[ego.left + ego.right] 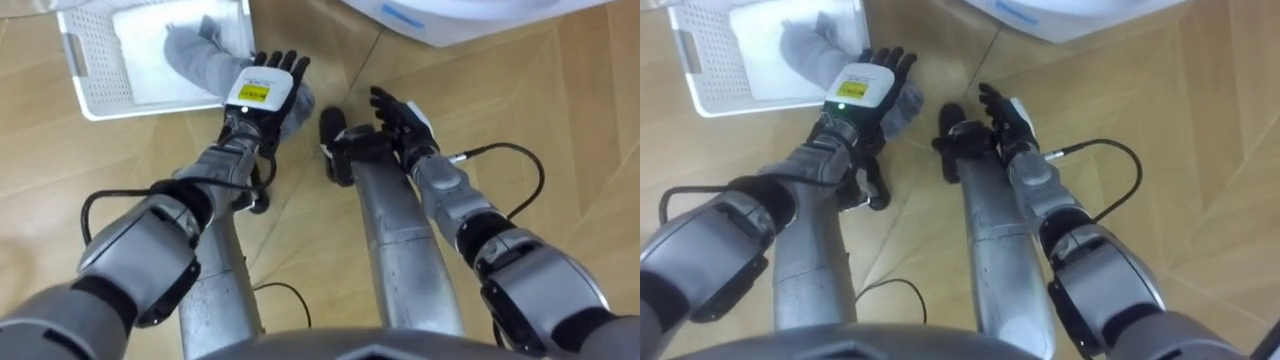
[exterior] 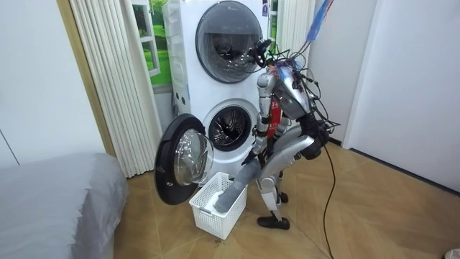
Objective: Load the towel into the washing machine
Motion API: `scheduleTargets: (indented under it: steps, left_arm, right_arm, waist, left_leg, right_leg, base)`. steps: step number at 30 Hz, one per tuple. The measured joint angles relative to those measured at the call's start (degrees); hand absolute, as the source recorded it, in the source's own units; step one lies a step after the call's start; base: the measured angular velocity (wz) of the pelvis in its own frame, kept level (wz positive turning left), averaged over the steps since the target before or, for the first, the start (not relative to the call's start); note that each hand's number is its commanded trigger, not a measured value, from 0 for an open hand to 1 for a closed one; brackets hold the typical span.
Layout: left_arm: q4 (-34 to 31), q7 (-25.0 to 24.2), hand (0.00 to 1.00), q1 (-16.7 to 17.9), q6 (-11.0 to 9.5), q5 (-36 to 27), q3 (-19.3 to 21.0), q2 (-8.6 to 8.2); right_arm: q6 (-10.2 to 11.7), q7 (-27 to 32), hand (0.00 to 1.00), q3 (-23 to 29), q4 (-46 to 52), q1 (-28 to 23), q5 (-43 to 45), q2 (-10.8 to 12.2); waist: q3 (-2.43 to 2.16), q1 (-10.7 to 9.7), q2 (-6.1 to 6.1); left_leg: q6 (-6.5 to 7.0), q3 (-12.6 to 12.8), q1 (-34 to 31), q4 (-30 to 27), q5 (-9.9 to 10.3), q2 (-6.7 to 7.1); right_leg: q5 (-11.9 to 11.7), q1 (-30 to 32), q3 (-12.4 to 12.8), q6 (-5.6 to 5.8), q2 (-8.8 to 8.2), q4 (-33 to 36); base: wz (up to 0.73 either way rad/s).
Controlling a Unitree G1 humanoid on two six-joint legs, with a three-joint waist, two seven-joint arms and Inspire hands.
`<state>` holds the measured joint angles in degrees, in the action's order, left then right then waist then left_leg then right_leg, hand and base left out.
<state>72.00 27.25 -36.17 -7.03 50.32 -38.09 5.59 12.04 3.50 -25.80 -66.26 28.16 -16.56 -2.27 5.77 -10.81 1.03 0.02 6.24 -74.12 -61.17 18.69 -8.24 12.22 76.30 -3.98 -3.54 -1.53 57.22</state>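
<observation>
A grey towel (image 1: 192,52) stretches from the white laundry basket (image 1: 82,62) up under my left hand (image 1: 266,92), whose fingers lie open over its upper end. In the room view the towel (image 2: 237,188) rises slanting from the basket (image 2: 214,208) towards my bent body. My right hand (image 1: 402,115) hangs open beside the left, over the wooden floor, with nothing in it. The lower washing machine's drum (image 2: 230,129) stands open behind the basket, its round door (image 2: 183,160) swung out to the room view's left.
I stand bent forward on the wooden floor (image 1: 560,120), just to the room view's right of the basket. The white machine front (image 1: 450,20) is ahead of me. A second machine (image 2: 228,32) is stacked on top, and a grey bed (image 2: 50,201) fills the room view's lower left.
</observation>
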Motion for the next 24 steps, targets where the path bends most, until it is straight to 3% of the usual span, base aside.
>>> scheduleTargets:
  steps: [5, 6, 7, 12, 15, 24]
  left_arm:
    - [-0.03, 0.1, 0.02, -0.96, 0.13, 1.57, -0.44, -0.2]
    - [-0.03, 0.1, 0.55, -1.44, 0.28, 1.6, -0.51, -0.31]
    - [-0.02, 0.1, 1.0, -1.78, 0.37, 1.6, -0.5, -0.42]
    - [0.18, -0.1, 1.0, -3.61, 0.5, 1.58, -2.65, -0.44]
    - [1.27, -0.68, 1.0, -4.78, 0.52, 1.58, -2.84, -0.53]
    - [2.27, -4.15, 1.0, -5.8, 1.8, 1.56, -3.87, 0.15]
  right_arm:
    - [0.3, 0.03, 0.0, 0.01, 0.27, 0.92, -1.5, -0.03]
    - [0.28, 0.07, 0.0, 0.01, 0.27, 1.53, -1.88, -0.02]
    - [0.28, 0.11, 0.0, 0.03, 0.16, 1.74, -1.91, -0.02]
    - [-0.77, -0.04, 0.0, 0.06, -0.58, 3.46, -2.45, 0.04]
    - [-1.04, -0.66, 0.0, 0.05, -0.6, 4.53, -2.8, 0.04]
    - [-2.1, -1.28, 0.0, 0.04, -0.59, 5.87, -3.76, 0.19]
  waist:
    - [0.06, -0.1, -0.18]
    - [0.06, 0.03, -0.18]
    - [0.06, 0.09, -0.19]
    - [0.1, 0.26, -0.22]
    - [0.4, 0.31, -0.35]
    - [0.67, 0.65, -0.77]
  left_leg:
    - [-0.3, -0.19, -2.05, -0.31, 0.24, 0.06]
    - [-0.37, -0.26, -2.5, -0.36, 0.33, 0.02]
    - [-0.39, -0.28, -2.77, -0.36, 0.35, 0.01]
    - [-0.57, -0.21, -4.15, -0.76, 1.03, -0.01]
    - [-0.64, 0.03, -4.38, -0.75, 1.36, -0.11]
    - [-0.8, 0.05, -4.53, -0.78, 2.12, -0.44]
  right_leg:
    - [0.52, 2.11, -0.39, -0.64, -0.31, 0.78]
    - [0.35, 2.56, -0.52, -1.06, -0.34, 0.8]
    - [0.22, 2.82, -0.56, -1.31, -0.33, 0.79]
    - [0.5, 4.48, -0.38, -1.68, -0.29, 1.55]
    - [0.76, 4.94, -0.32, -1.85, -0.32, 1.72]
    - [1.56, 5.34, -0.26, -2.06, 0.02, 1.87]
  base:
    - [0.04]
    - [0.0]
    - [0.0]
    - [0.0]
    - [-0.01]
    - [-0.01]
